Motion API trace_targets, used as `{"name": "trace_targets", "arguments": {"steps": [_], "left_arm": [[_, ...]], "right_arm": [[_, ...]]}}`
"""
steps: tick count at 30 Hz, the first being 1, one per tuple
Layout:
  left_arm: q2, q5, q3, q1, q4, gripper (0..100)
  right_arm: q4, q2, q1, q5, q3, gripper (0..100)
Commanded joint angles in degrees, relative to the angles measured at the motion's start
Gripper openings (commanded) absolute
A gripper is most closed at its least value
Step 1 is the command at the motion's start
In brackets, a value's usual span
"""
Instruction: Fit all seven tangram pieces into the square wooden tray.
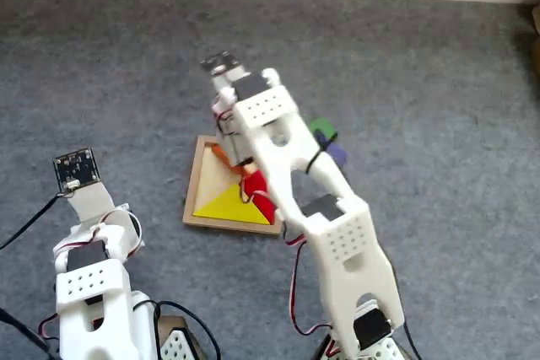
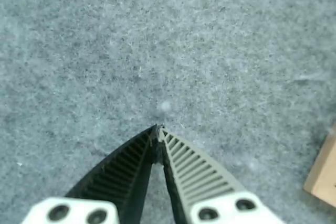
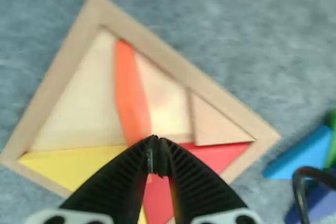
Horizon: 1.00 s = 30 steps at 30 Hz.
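No readable text, label, number or sign is showing anywhere on the arms, pieces or surface.

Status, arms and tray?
Left end effector shut, over carpet. Right end effector shut above square wooden tray. Yellow triangle, orange strip, red piece inside; blue wooden wedge outside.

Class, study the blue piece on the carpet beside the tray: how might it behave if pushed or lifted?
The blue piece looks like a rigid, flat-sided block, so it should hold its shape and slide rather than roll. The carpet looks fuzzy, so a push may drag or turn it. Its slanted edge might let a grip slip.
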Motion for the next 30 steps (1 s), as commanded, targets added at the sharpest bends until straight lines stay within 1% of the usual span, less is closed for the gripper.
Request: {"name": "trace_targets", "arguments": {"steps": [1,4,6,12,16,19,23,26,30], "left_arm": [[-0.84,-0.53,-1.98,-0.31,-0.88,1],[-0.84,-0.53,-1.98,-0.31,-0.88,1],[-0.84,-0.53,-1.98,-0.31,-0.88,1],[-0.84,-0.53,-1.98,-0.31,-0.88,1],[-0.84,-0.53,-1.98,-0.31,-0.88,1],[-0.84,-0.53,-1.98,-0.31,-0.88,1],[-0.84,-0.53,-1.98,-0.31,-0.88,1],[-0.84,-0.53,-1.98,-0.31,-0.88,1],[-0.84,-0.53,-1.98,-0.31,-0.88,1]], "right_arm": [[-0.13,-1.36,-4.53,0.26,-1.01,0.5],[1.10,-1.36,-6.90,0.26,-1.01,0.5],[2.15,-1.54,-7.25,0.26,-1.01,0.5],[5.41,-1.63,-6.99,0.26,-1.54,0.5],[5.23,-1.63,-5.32,0.26,-1.63,0.5],[4.00,-1.71,-3.12,0.00,-1.63,0.5],[1.80,-1.54,-0.57,-2.20,-1.19,0.5],[-0.84,-1.19,-0.92,-2.11,-1.01,0.5],[-3.56,0.84,-3.82,-2.20,0.92,0.5]]}}
